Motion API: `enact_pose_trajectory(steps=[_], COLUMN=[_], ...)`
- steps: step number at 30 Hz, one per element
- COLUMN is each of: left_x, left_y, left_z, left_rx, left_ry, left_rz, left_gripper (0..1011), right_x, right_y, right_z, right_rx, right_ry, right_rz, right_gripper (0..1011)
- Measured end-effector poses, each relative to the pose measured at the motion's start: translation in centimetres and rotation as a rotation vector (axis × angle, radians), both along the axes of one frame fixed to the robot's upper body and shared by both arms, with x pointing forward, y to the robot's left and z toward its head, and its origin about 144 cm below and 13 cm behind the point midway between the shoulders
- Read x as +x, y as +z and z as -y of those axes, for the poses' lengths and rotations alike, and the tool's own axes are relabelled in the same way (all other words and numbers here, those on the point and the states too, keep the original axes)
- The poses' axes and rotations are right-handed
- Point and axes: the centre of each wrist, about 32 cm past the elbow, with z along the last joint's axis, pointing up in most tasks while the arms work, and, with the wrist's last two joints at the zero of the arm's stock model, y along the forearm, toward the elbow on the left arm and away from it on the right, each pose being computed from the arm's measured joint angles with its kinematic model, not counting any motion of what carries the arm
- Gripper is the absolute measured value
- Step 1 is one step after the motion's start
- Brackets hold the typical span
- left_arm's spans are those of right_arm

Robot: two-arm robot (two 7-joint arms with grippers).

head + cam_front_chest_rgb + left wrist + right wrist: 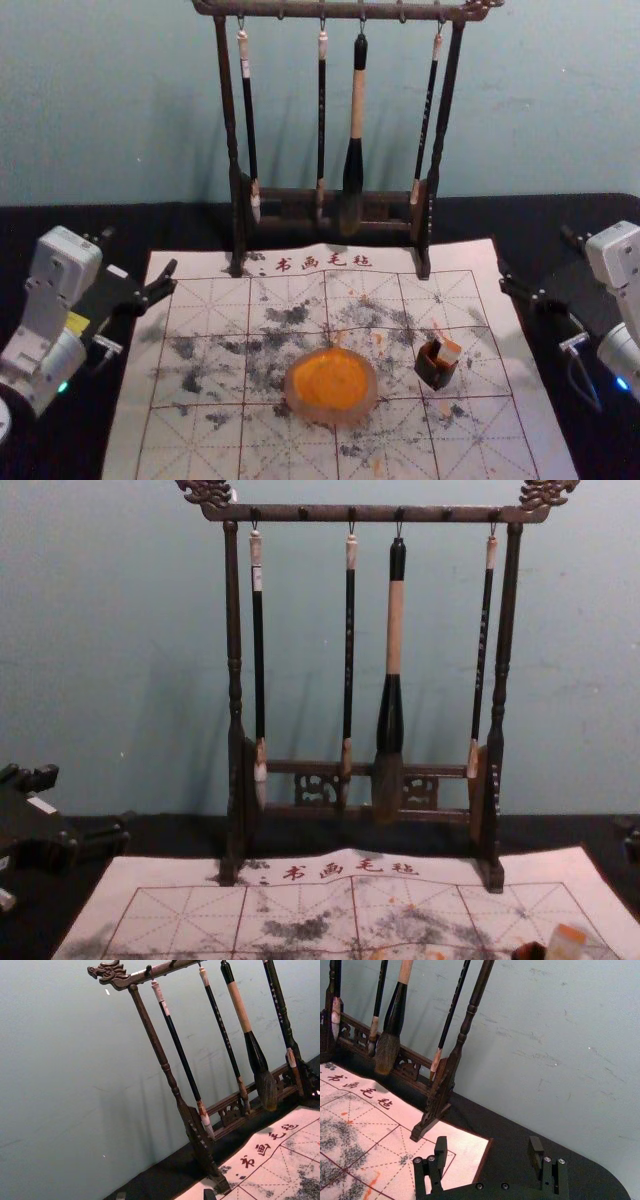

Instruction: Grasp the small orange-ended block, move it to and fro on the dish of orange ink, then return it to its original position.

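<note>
The small pale block (447,350) with orange on it rests tilted in a dark little holder (434,373) on the right part of the mat; its lower part is hidden. In the chest view, the block (566,943) shows at the bottom edge. Left of the holder lies the round dish (331,386) of orange ink. My right gripper (535,258) hangs open beyond the mat's right edge, behind and to the right of the block; in the right wrist view the gripper (487,1149) holds nothing. My left gripper (140,254) is parked open at the mat's left edge; its tips peek into the left wrist view (165,1195).
Behind the dish, a dark wooden rack (330,196) with several hanging brushes, among them a thick one (353,170), stands at the mat's back edge. The ink-stained, gridded mat (200,440) lies on a black table (100,218), with a wall behind.
</note>
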Motion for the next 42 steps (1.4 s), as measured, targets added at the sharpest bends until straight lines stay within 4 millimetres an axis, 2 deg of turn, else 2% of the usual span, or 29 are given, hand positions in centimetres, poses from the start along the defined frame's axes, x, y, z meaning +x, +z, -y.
enact_pose_trajectory(steps=[42], left_x=[0.00], left_y=[0.00], left_z=[0.00], left_rx=[0.000], left_ry=[0.000], left_rz=[0.000], left_gripper=[1001], right_x=[0.00], right_y=[0.00], right_z=[0.00], right_rx=[0.000], right_ry=[0.000], right_rz=[0.000], right_gripper=[1000])
